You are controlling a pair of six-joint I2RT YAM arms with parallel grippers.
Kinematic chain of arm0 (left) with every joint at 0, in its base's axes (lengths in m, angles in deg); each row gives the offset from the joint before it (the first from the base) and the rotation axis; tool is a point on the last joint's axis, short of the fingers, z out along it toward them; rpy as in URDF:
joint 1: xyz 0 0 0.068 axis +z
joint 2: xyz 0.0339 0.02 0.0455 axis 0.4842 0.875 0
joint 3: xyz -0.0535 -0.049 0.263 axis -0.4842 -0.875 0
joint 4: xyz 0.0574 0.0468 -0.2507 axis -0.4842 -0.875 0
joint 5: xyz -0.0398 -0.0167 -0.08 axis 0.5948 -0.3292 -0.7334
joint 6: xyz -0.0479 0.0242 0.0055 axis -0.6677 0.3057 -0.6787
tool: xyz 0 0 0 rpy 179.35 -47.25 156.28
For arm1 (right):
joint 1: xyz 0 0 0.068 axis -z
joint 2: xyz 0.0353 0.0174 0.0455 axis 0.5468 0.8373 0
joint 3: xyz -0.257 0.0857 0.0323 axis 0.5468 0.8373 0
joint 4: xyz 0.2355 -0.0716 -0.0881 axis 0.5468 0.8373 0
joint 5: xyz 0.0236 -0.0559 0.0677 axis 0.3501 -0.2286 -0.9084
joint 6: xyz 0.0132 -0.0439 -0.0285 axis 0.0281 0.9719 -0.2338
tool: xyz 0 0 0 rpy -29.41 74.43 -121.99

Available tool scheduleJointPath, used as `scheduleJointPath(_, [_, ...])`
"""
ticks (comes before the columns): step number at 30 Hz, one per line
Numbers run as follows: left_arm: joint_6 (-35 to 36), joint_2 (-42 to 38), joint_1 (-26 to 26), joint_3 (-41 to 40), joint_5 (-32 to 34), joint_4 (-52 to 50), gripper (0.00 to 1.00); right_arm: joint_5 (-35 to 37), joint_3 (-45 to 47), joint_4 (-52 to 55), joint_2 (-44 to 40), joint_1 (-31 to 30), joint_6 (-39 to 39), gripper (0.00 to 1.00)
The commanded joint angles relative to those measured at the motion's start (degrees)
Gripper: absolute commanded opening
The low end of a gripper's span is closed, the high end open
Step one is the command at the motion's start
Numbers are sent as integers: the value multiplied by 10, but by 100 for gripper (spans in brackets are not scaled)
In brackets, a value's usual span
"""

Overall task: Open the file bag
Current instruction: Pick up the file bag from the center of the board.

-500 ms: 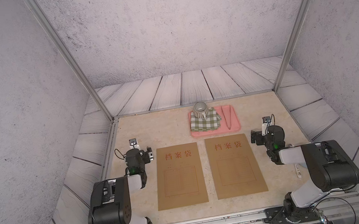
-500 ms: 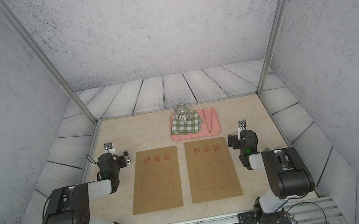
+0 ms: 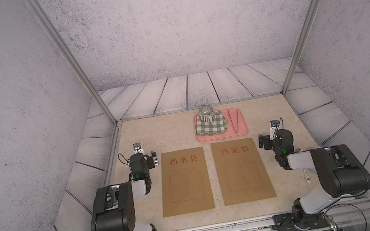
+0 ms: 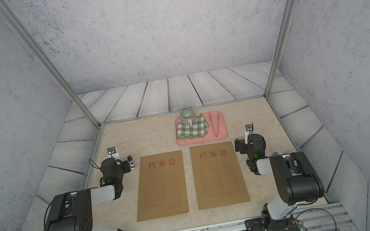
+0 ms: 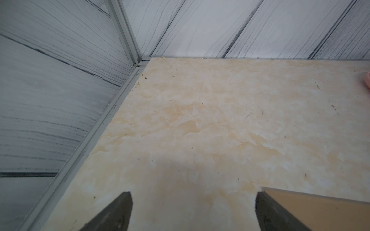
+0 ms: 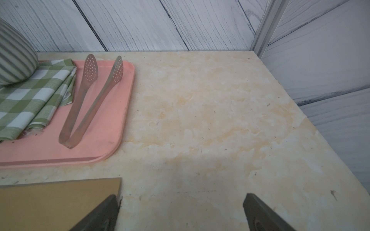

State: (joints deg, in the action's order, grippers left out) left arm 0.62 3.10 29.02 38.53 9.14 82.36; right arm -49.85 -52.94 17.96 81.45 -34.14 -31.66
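- File bags lie flat side by side mid-table, the left file bag (image 3: 184, 181) and the right file bag (image 3: 242, 170). Their long axes run near to far, with red printed titles at the far end.
- Both are matte brown paper rectangles on the mottled beige table (image 3: 169, 134).
- Just left of the left bag's far corner, the left gripper (image 5: 193, 195) has its fingers spread, grasping nothing.
- Just right of the right bag's far corner, the right gripper (image 6: 181, 195) is likewise spread and empty.
- Farther back, a smooth pink tray (image 3: 223, 136) carries a folded green checked cloth (image 3: 211, 124), a ribbed cup (image 3: 207, 112) and perforated metal tongs (image 6: 90, 100).

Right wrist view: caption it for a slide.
Open right gripper by a file bag; tongs and checked cloth on a pink tray.
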Motion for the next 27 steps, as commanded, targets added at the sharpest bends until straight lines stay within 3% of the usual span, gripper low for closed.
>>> scheduleJointPath(1, [3, -7, 1, 7, -1, -1, 98, 8, -7, -2, -6, 0, -3, 99])
scheduleJointPath(7, [1, -10, 1, 7, 3, 3, 98, 8, -6, -3, -7, -1, -3, 99])
scheduleJointPath(8, [-9, -20, 1, 15, 29, -1, 98, 17, -9, -7, -7, -1, -4, 99])
scheduleJointPath(9, [-24, -47, 1, 45, 64, -78, 98, 55, -21, 21, -19, -4, -17, 99])
scheduleJointPath(10, [-47, -74, 0, 88, 110, -189, 98, 113, -47, 94, -51, -13, -29, 99])
scheduleJointPath(12, [-134, -119, -4, 149, 222, -320, 98, 203, -152, 309, -101, -29, -81, 99])
scheduleJointPath(13, [-189, -148, -3, 176, 254, -396, 100, 213, -224, 442, -122, -29, -131, 99])
scheduleJointPath(14, [-250, -173, -4, 198, 269, -475, 95, 197, -279, 543, -134, -29, -175, 99])
scheduleJointPath(15, [-323, -199, -4, 225, 265, -560, 91, 181, -324, 604, -142, -29, -227, 99])
scheduleJointPath(17, [-354, -229, -15, 245, 185, -616, 74, 135, -335, 662, -143, -27, -354, 99])
scheduleJointPath(19, [-379, -247, -53, 244, 135, -642, 65, -3, -340, 689, -125, -7, -366, 99])
scheduleJointPath(20, [-380, -249, -72, 242, 113, -648, 62, -16, -355, 726, -116, -15, -372, 99])
scheduleJointPath(23, [-375, -232, -140, 250, 42, -693, 48, 23, -386, 812, -121, -91, -367, 99])
scheduleJointPath(25, [-371, -214, -185, 248, 6, -723, 47, 100, -403, 866, -133, -183, -384, 99])
scheduleJointPath(27, [-368, -198, -217, 238, -19, -736, 47, 117, -403, 887, -137, -260, -388, 99])
